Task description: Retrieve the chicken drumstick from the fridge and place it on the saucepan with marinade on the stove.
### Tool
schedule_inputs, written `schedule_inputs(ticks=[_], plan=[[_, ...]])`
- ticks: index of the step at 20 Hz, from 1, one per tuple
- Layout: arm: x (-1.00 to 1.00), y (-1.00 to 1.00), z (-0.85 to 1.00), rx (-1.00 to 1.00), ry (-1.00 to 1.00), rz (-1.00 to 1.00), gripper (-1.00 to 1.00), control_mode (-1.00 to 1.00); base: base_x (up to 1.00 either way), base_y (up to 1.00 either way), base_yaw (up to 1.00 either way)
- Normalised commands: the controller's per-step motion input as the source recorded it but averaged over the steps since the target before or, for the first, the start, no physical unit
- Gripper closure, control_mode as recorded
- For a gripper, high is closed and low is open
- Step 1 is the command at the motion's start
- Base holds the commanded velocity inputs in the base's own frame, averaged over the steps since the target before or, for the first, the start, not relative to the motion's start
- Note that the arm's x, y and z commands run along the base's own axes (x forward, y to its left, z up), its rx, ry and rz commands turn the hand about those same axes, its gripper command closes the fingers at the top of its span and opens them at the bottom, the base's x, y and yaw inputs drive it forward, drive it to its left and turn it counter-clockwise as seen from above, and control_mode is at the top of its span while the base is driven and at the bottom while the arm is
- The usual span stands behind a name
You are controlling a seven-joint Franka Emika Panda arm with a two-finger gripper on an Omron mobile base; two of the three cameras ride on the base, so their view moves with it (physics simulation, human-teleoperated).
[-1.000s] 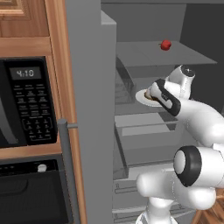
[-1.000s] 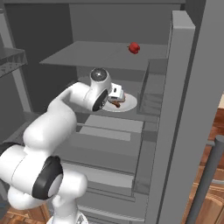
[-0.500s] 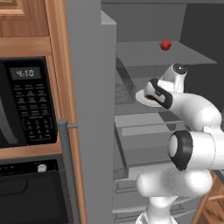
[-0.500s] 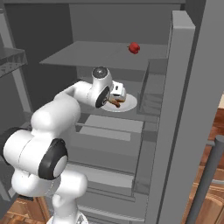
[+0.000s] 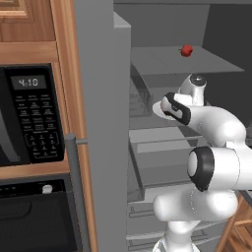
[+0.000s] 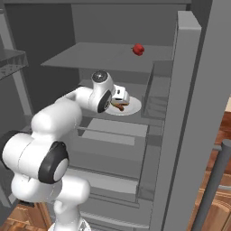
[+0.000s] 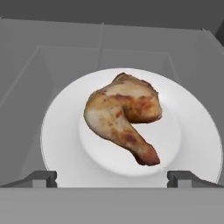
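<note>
Deep inside the open fridge [image 6: 189,90], on a middle shelf, the chicken drumstick [image 7: 124,114] lies on a round white plate [image 7: 192,131], its thick meaty end toward the back and its narrow bone end angled toward the camera on the hand. The white arm reaches in over the shelf, and the gripper [image 7: 112,177] hovers just above the plate with its two dark fingertips spread wide to either side, holding nothing and touching neither meat nor plate. One shelf up, a small red fruit [image 6: 138,49] sits well apart from the work. To the left of the fridge, a black microwave [image 5: 29,115] is set in wood cabinetry. The piece looks light and fairly firm, though its browned skin is likely greasy and could slide between smooth pads; its lumpy outline also means an off-centre pinch might roll it. The best hold appears to be across the plump thigh-like bulge, where the flesh is widest and gives a little, not on the tapering shank, which could pivot or slip out. The plate seems loose on the shelf, so a downward push that is too hard risks shoving it back or tipping its rim.
</note>
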Motion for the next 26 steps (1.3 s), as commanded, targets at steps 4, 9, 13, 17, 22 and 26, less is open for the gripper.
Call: schedule_inputs(ticks=[4, 9, 13, 17, 22, 26], plan=[[0.24, -0.07, -0.06, 0.0, 0.0, 0.0, -1.0, -1.0, 0.0, 0.0, 0.0], [0.26, -0.08, -0.05, 0.0, 0.0, 0.0, -1.0, -1.0, 0.0, 0.0, 0.0], [0.17, -0.08, -0.13, 0.0, 0.01, 0.0, -1.0, -1.0, 0.0, 0.0, 0.0], [0.03, -0.05, -0.27, -0.04, 0.05, 0.01, -1.0, -1.0, 0.0, 0.0, 0.0], [0.03, -0.06, -0.26, -0.03, 0.04, 0.0, -1.0, -1.0, 0.0, 0.0, 0.0], [0.1, -0.04, -0.2, -0.02, 0.0, 0.0, -1.0, -1.0, 0.0, 0.0, 0.0]])
